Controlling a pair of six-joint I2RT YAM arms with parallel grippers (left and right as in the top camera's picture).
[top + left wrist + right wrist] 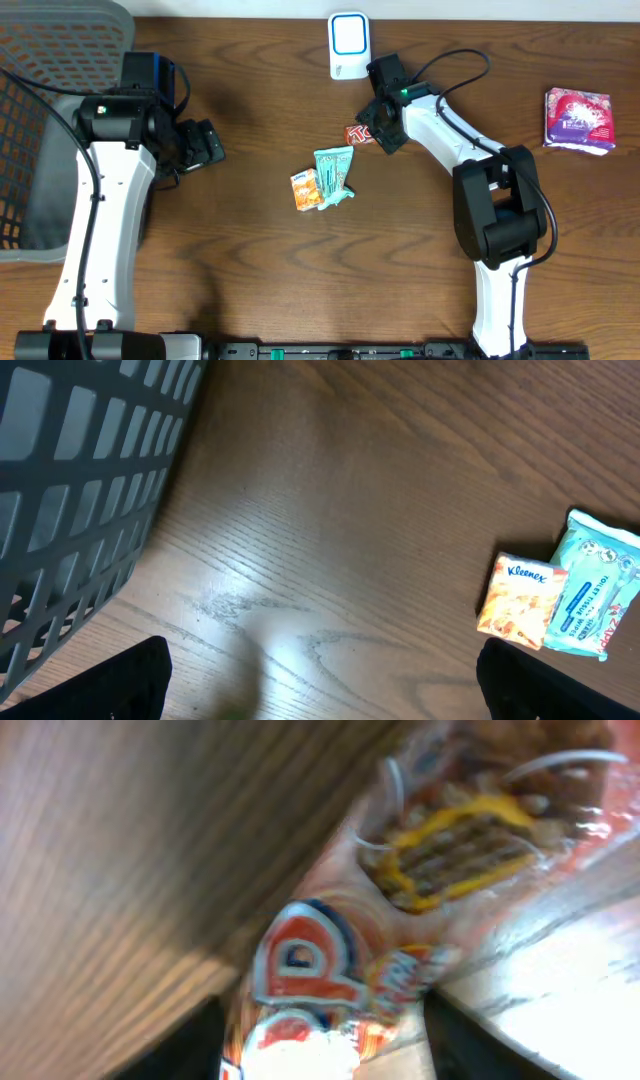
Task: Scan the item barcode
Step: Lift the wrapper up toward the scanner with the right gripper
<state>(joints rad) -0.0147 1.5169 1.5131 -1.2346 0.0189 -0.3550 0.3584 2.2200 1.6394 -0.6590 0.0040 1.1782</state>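
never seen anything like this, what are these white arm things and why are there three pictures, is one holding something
These are two robot arms at a wooden table, each ending in a two-finger gripper. One picture looks down from above; the other two come from cameras on each wrist. The left gripper is open and empty, near a grey basket. The right gripper is over a red snack packet, its fingers on either side; whether it grips it is unclear. Also on the table: an orange Kleenex pack, a teal wipes pack, a purple packet and a white scanner.
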